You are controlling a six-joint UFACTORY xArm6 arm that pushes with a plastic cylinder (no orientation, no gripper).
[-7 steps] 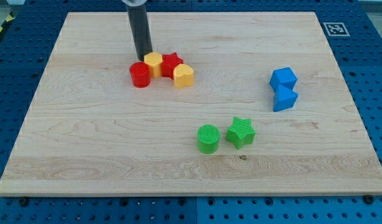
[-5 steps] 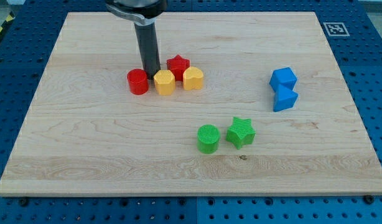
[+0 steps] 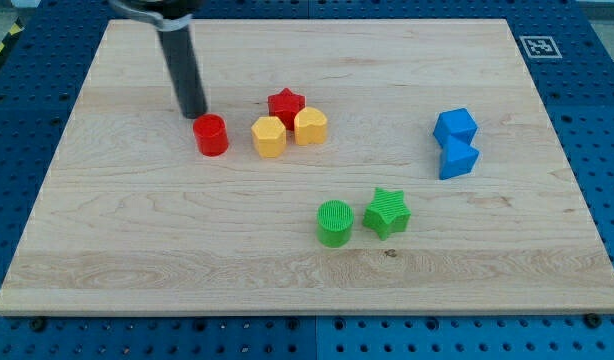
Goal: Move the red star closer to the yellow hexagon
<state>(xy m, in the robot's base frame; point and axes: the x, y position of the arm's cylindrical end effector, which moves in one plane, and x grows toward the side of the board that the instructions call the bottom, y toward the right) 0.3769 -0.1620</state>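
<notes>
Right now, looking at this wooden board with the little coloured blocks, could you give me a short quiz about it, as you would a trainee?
1. True or false: my tip touches the red plastic star.
2. Which block lies nearest my tip? A) red plastic cylinder B) green plastic star C) blue plastic cube
3. Fill in: the yellow plastic hexagon sits just below and to the view's ____ of the red star.

Key: 1 false; 2 A; 3 left.
</notes>
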